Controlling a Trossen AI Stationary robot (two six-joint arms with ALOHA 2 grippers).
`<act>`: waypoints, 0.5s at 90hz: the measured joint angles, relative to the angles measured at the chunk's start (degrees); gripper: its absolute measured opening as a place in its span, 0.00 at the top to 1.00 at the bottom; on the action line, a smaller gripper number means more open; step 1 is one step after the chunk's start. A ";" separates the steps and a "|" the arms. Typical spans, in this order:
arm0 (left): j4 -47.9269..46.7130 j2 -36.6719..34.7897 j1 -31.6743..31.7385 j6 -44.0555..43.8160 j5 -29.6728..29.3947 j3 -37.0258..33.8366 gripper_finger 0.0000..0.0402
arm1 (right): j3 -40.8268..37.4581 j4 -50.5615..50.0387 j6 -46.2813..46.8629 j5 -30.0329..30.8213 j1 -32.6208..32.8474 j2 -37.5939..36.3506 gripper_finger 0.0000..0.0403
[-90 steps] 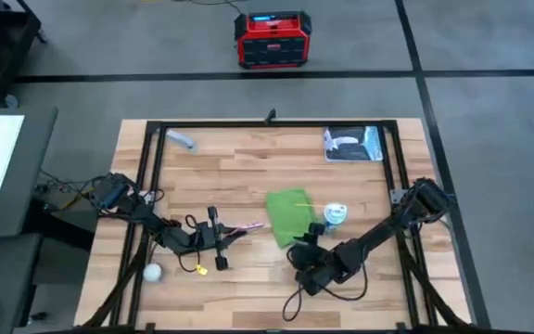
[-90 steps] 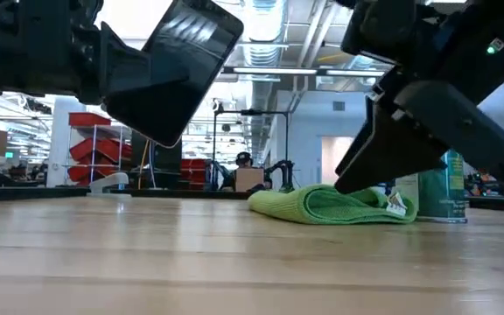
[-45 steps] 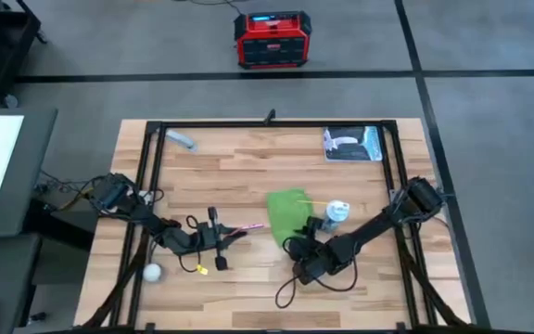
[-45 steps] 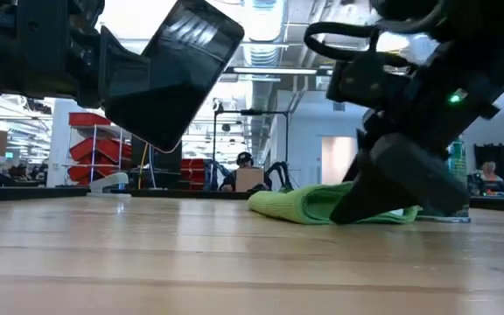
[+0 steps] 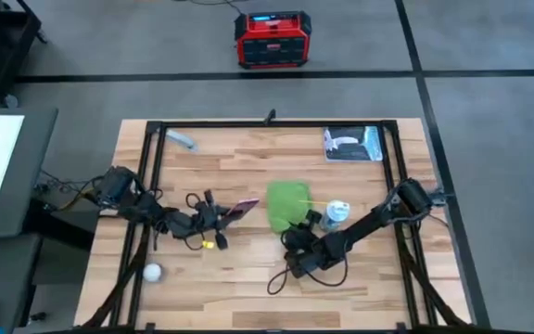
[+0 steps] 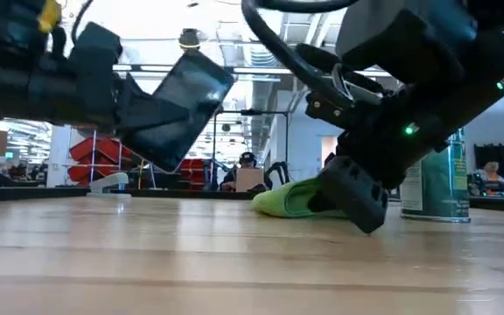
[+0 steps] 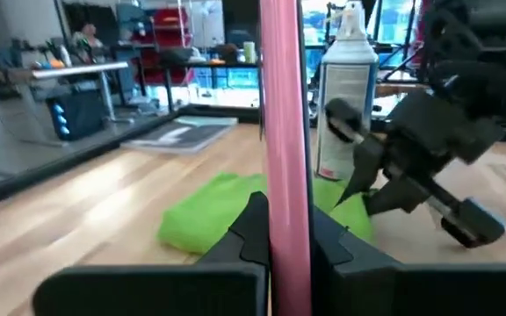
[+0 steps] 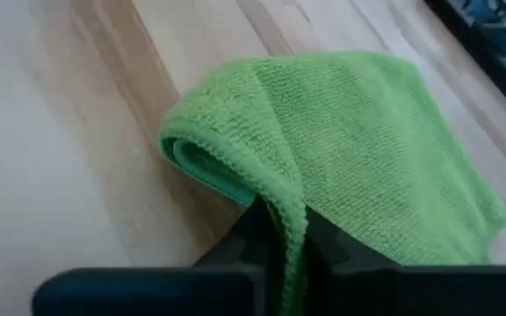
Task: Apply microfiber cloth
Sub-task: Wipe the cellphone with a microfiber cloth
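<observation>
Since the earlier frames, the left pincer [image 5: 219,218] has been carried a little toward the far edge of the surface [image 5: 248,167] with the phone [image 5: 242,208] it holds, and the right pincer [image 5: 297,232] has been brought onto the near edge of the microfiber cloth [image 5: 286,202].

In the high view, the cloth is seen lying near the centre of the surface, with a spray can [image 5: 336,214] just beside it on the right. A blue-and-white packet [image 5: 352,144] is kept at the far right corner, a grey object [image 5: 182,140] near the far left corner, and a white ball [image 5: 153,272] near the front left edge. Bare wood is left open along the front and between the cloth and the far edge.

In the low view, the phone [image 6: 178,109] is held tilted, clear above the surface, by the left pincer. The right pincer [image 6: 350,194] is lowered to the surface against the cloth [image 6: 287,199], with the can [image 6: 434,179] just behind it.

In the left wrist view, the pink-edged phone [image 7: 283,132] is pinched upright between the fingers [image 7: 255,230]; the cloth [image 7: 227,219], can [image 7: 346,96] and right arm are seen beyond.

In the right wrist view, a raised folded edge of the cloth [image 8: 341,149] is pinched between the fingers [image 8: 253,237].
</observation>
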 joint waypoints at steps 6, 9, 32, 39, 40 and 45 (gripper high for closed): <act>0.10 0.00 2.16 -0.11 1.93 -0.03 1.00 | 0.00 2.90 -2.91 1.07 0.75 -1.36 0.99; 0.13 0.00 3.37 -0.39 3.28 -0.02 1.00 | 0.01 4.50 -4.67 2.29 1.17 -2.42 0.99; 0.08 0.00 9.48 -2.26 12.98 1.02 1.00 | 0.11 16.72 -25.66 8.99 3.86 -12.67 1.00; 0.10 0.00 9.93 -2.07 15.84 2.38 1.00 | 0.20 20.89 -32.46 9.12 3.39 -14.66 1.00; 0.10 0.00 9.95 -1.98 16.24 2.60 1.00 | 0.20 21.45 -33.41 9.10 3.25 -14.86 1.00; 0.14 0.00 9.93 -1.52 17.41 3.64 1.00 | 0.17 23.99 -38.04 9.12 2.50 -15.77 1.00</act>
